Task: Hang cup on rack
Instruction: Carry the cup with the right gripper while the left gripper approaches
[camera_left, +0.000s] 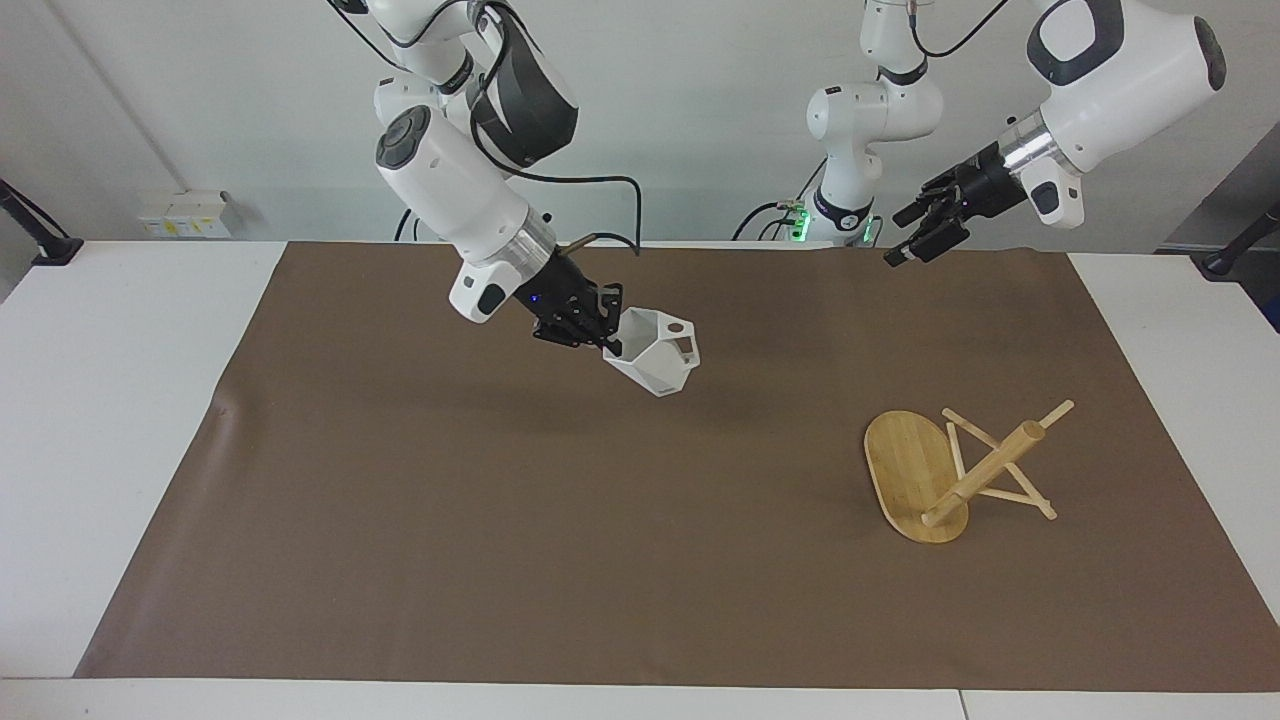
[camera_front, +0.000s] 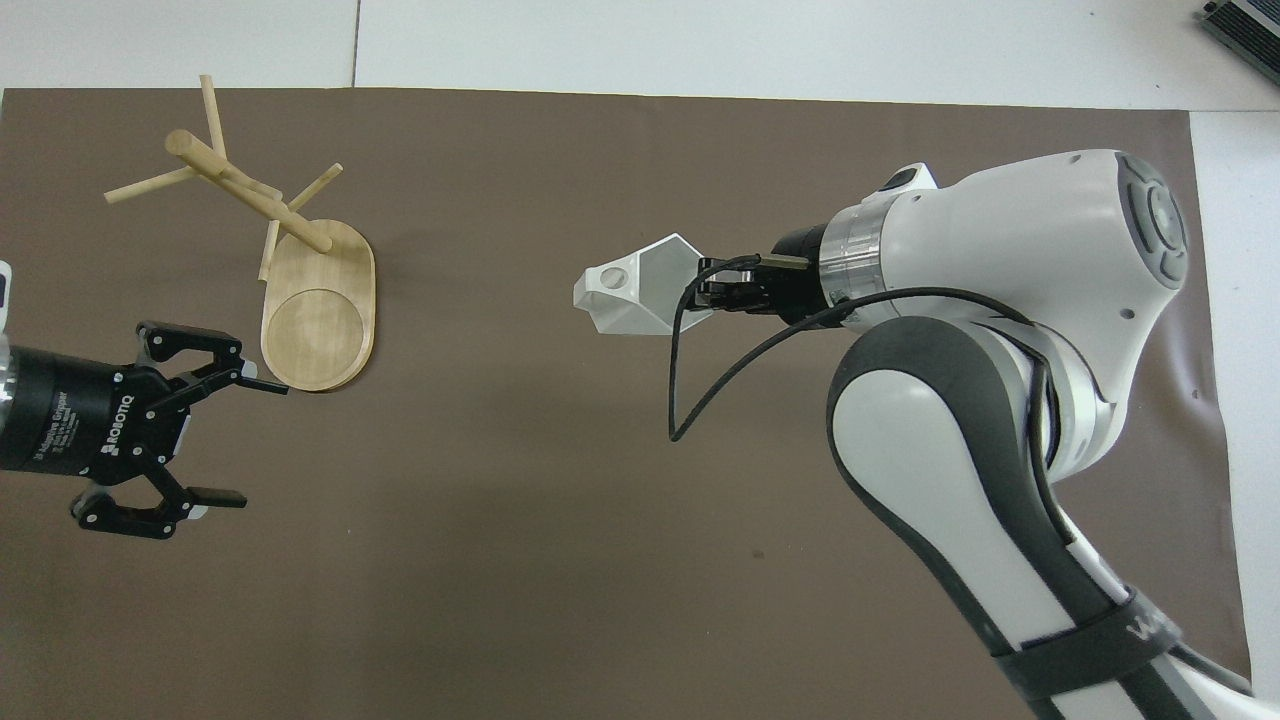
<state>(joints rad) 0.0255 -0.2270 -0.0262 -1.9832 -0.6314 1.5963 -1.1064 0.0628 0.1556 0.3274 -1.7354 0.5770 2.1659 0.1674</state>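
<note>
My right end effector holds the cup in the air over the middle of the mat on the desk. The rack stands upright on the mat toward my left arm's end. My left end effector hangs spread above the mat beside the rack's base.

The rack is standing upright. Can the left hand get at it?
Probably yes: the left hand is open and empty, up beside the rack, nothing between.

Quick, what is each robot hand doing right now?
Left gripper: open, holding nothing, up in the air near the rack.
Right gripper: shut on the cup, carrying it over the mat.
</note>
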